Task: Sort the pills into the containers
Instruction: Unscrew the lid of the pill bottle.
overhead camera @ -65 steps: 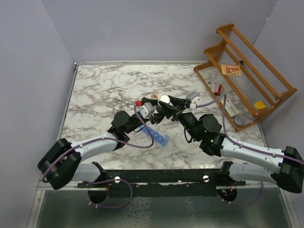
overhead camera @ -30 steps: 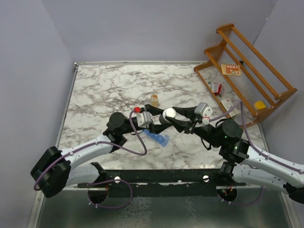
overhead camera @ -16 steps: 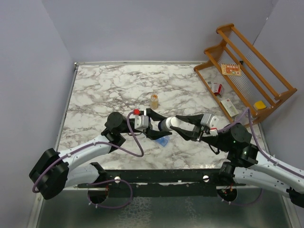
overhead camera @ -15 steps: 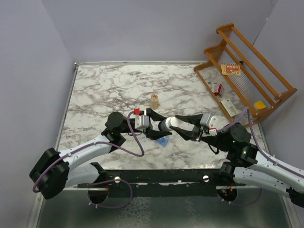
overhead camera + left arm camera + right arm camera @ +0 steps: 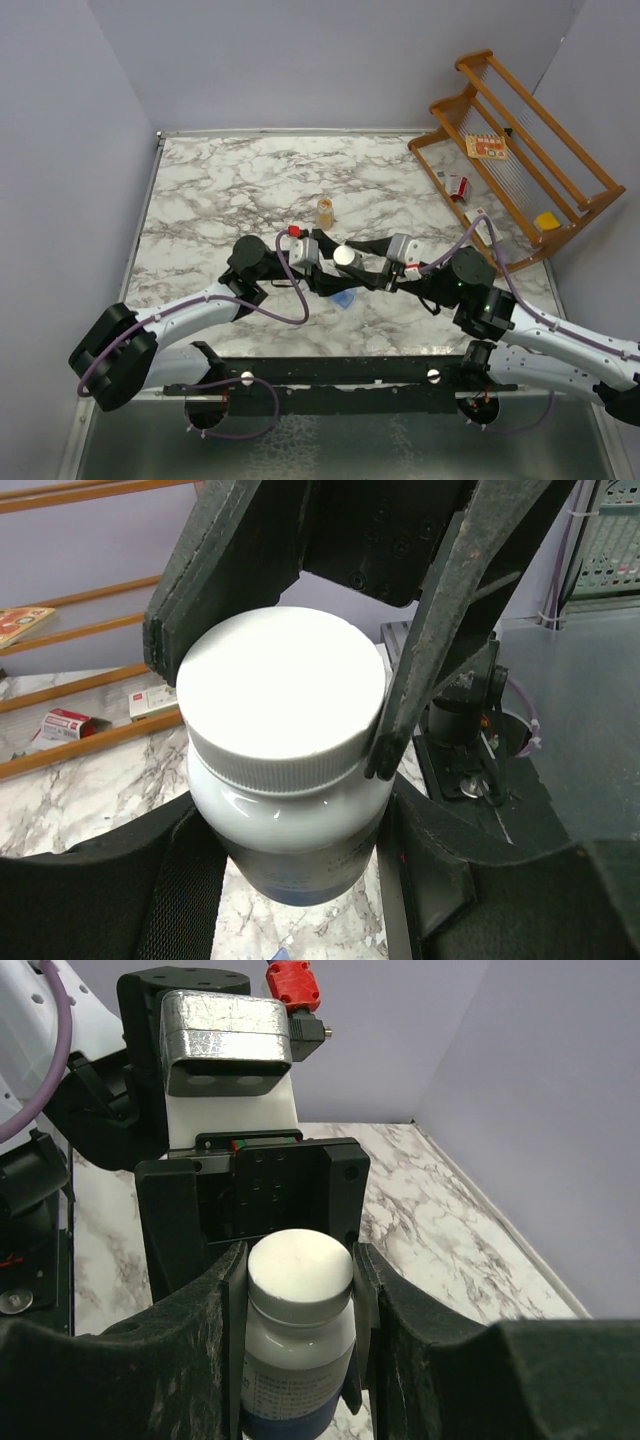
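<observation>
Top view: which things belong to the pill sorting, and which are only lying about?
Job: blue pill box, white-capped bottle, left hand and right hand gripping it.
Lying about: amber bottle, wooden rack, small boxes in it.

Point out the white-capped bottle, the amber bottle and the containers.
white-capped bottle point(image 5: 285, 685): left wrist view, top of its cap.
amber bottle point(image 5: 325, 212): top view, its body.
containers point(image 5: 343, 298): top view, visible blue end.

White-shelled arms point(image 5: 190, 312), black joints point(image 5: 250, 258), purple cables point(image 5: 296, 305); left claw point(image 5: 290, 870) and right claw point(image 5: 298, 1290) black.
</observation>
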Tool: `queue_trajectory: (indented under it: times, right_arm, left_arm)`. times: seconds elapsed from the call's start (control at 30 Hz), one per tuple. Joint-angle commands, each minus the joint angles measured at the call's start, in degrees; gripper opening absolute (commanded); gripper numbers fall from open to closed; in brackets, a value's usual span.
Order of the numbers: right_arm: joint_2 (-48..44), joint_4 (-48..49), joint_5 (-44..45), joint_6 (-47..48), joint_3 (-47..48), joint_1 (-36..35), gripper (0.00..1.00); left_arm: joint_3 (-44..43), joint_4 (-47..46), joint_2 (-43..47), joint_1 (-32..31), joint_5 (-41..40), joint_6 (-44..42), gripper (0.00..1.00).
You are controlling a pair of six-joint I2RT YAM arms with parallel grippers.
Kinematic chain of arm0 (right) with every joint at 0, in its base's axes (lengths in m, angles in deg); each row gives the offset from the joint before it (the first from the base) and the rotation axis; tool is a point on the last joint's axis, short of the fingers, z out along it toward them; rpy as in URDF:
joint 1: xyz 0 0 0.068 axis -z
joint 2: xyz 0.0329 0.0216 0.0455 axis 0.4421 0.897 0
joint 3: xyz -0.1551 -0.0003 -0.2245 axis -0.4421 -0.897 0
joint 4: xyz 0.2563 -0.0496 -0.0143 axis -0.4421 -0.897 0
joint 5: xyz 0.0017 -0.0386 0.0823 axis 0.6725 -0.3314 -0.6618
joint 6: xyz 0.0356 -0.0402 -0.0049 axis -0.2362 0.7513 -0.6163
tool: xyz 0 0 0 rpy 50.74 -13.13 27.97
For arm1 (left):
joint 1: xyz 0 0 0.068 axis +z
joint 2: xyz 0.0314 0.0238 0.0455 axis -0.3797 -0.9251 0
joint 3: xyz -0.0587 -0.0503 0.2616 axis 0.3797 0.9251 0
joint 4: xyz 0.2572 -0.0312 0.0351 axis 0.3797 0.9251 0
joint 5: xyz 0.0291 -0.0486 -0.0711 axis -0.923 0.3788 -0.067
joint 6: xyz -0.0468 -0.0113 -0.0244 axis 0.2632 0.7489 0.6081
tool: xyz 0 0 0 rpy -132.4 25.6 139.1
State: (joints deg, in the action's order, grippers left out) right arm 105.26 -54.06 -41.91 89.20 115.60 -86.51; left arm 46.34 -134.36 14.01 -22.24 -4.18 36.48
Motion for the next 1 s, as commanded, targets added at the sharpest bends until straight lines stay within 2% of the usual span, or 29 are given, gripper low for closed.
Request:
queue_trajectory:
  times: [0.0,0.37,0.4,0.43,0.5,0.6,0.67,0.73,0.87,0.97]
  right_arm:
    - [-2.49,3.93,3.16,1.54,1.54,0.81,0.01]
    - [-4.70,2.58,7.10,0.57,0.69,0.79,0.02]
    - [-4.28,2.42,7.56,0.29,0.95,0.78,0.11]
    - [-3.90,2.41,8.30,0.15,1.19,0.79,0.25]
    - [-3.20,2.73,9.12,0.08,1.57,0.81,0.35]
    - [-3.14,4.43,9.31,-0.32,1.53,0.77,0.58]
    - [-3.52,6.83,10.27,-1.05,0.98,0.77,0.78]
    - [-3.93,9.46,11.84,-2.59,0.70,0.84,0.83]
    - [-3.47,11.07,13.80,-4.20,1.54,0.85,0.84]
    - [-2.24,8.44,16.28,-4.84,3.40,0.84,0.83]
  left_arm:
    - [1.69,-3.07,1.59,-1.36,2.93,-0.58,0.00]
    - [0.91,-3.41,0.37,-1.37,0.79,-0.90,0.00]
    - [0.82,-3.42,0.37,-1.37,0.70,-0.95,0.00]
    - [0.71,-3.42,0.30,-1.40,0.95,-0.87,0.00]
    - [0.76,-3.42,-0.08,-1.38,0.98,-0.74,0.00]
    - [0.71,-3.42,-0.86,-1.38,0.68,-0.61,0.00]
    - [0.76,-3.42,-1.38,-1.41,0.15,-0.60,0.00]
    - [0.82,-3.42,-2.06,-1.39,-0.53,-0.72,0.00]
    - [0.69,-3.35,-3.90,-1.36,-2.12,-0.68,0.00]
    - [0.69,-3.17,-4.85,-1.39,-4.22,-0.99,0.00]
